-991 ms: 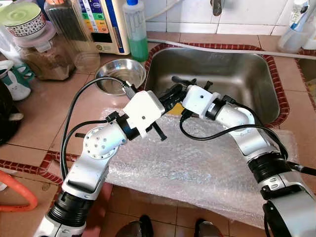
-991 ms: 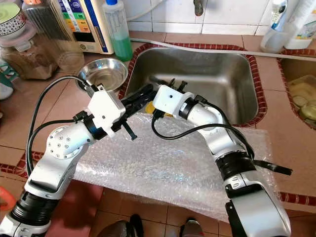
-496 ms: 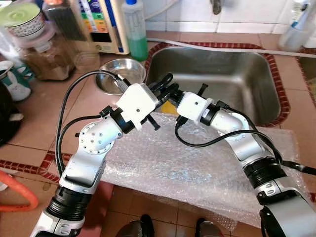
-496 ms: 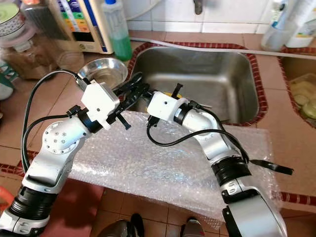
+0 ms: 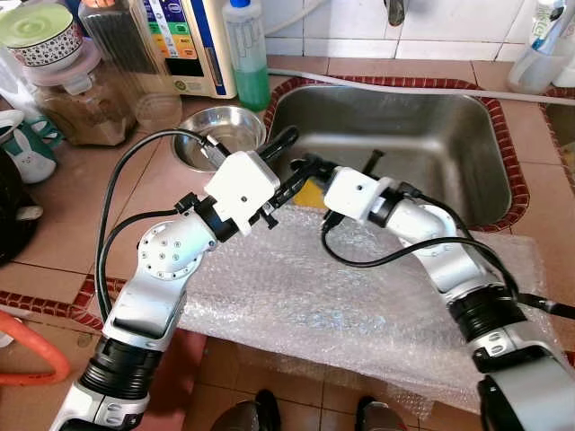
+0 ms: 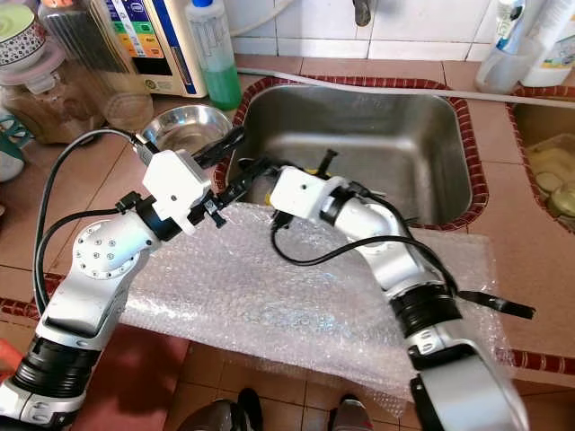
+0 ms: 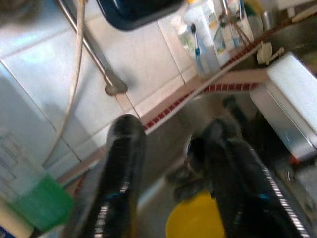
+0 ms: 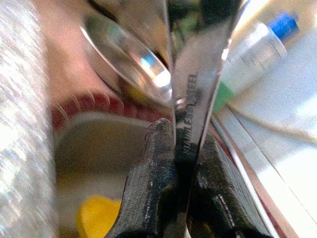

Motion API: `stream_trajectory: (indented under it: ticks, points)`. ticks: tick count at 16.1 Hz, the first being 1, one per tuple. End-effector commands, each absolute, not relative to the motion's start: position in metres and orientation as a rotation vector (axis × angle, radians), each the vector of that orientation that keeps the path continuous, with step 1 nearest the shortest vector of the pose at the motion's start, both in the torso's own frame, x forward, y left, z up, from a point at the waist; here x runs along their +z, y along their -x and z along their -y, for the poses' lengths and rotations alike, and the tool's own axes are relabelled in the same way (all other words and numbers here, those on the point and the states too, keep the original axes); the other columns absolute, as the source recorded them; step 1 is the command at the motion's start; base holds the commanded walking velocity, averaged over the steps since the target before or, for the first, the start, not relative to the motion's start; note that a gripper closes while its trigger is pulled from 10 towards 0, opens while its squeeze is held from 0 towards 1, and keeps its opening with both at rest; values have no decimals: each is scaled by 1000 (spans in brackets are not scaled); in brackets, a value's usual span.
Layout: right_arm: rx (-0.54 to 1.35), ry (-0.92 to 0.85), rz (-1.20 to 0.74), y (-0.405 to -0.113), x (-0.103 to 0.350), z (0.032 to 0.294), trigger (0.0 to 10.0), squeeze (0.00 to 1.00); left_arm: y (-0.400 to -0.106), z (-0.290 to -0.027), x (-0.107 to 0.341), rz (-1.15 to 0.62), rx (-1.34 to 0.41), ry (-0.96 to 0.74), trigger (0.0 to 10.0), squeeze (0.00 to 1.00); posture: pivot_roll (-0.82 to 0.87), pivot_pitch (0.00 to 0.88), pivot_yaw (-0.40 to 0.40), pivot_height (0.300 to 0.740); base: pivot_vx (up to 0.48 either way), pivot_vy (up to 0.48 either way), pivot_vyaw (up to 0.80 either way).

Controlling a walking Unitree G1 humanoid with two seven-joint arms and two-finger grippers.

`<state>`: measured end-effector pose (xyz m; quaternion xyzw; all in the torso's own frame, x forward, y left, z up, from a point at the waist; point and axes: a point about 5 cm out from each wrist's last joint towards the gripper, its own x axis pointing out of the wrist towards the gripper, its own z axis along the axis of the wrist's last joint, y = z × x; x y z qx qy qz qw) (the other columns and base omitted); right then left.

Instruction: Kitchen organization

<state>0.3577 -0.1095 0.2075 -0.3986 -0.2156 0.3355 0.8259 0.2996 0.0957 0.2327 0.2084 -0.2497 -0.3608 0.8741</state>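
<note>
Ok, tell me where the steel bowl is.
The steel bowl sits on the tiled counter just left of the sink, in front of the green soap bottle and beyond the left gripper.

Tiled counter (image 5: 90, 242) under bubble wrap (image 5: 341, 305)

Glossy stainless-steel sink (image 5: 467, 117), shiny metal bowl (image 5: 220, 133), bubble-textured plastic wrap (image 5: 341, 305)
</note>
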Motion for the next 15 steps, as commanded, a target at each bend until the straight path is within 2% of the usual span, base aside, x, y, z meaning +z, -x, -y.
stream_trajectory:
  ticks: [1, 5, 8, 14, 15]
  points:
    - [621, 833, 455, -363, 215, 129, 0, 0, -304, -115, 224, 457, -696, -439, 10000, 1000, -162, 248, 126, 740, 0, 0, 0]
    - [472, 867, 395, -369, 215, 166, 0, 0, -305, -118, 219, 405, -735, -406, 10000, 1000, -165, 250, 134, 740, 0, 0, 0]
    - [392, 867, 368, -371, 213, 181, 0, 0, -305, -118, 210, 338, -788, -382, 10000, 1000, -167, 247, 138, 740, 0, 0, 0]
    - [102, 576, 228, -379, 204, 221, 0, 0, -302, -115, 196, 222, -867, -304, 10000, 1000, -169, 247, 143, 740, 0, 0, 0]
    - [80, 542, 213, -379, 204, 224, 1922, 0, -302, -116, 196, 214, -868, -292, 10000, 1000, -171, 247, 145, 740, 0, 0, 0]
